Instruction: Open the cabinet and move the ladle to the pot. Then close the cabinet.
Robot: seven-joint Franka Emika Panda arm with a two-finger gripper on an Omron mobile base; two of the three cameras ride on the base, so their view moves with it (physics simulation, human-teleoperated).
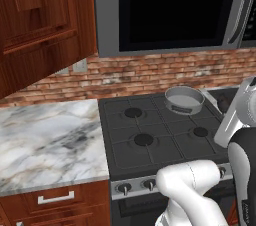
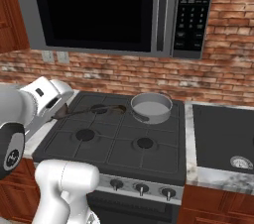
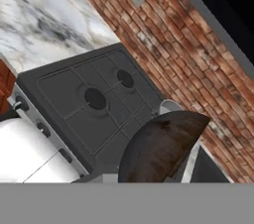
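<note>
My gripper (image 2: 60, 112) hangs high over the front of the stove, shut on the ladle (image 2: 99, 110). This slim dark utensil reaches rightward, level above the stove, and its far end is still well in front of the pot (image 2: 151, 107). The round grey pot (image 1: 184, 100) stands on the rear right burner with nothing in it. In the hand view the ladle's brown bowl (image 3: 163, 143) looms close in front, and a sliver of the pot's rim (image 3: 168, 104) shows behind it. The reddish-brown cabinet (image 1: 40, 25) hangs at the upper left; I cannot tell how its doors stand.
A black microwave (image 1: 175, 5) hangs low over the stove (image 1: 150, 135) in front of a brick wall. A marble counter (image 1: 45, 140) lies to the left, with drawers below. On the right counter lies a dark slab (image 2: 223, 139).
</note>
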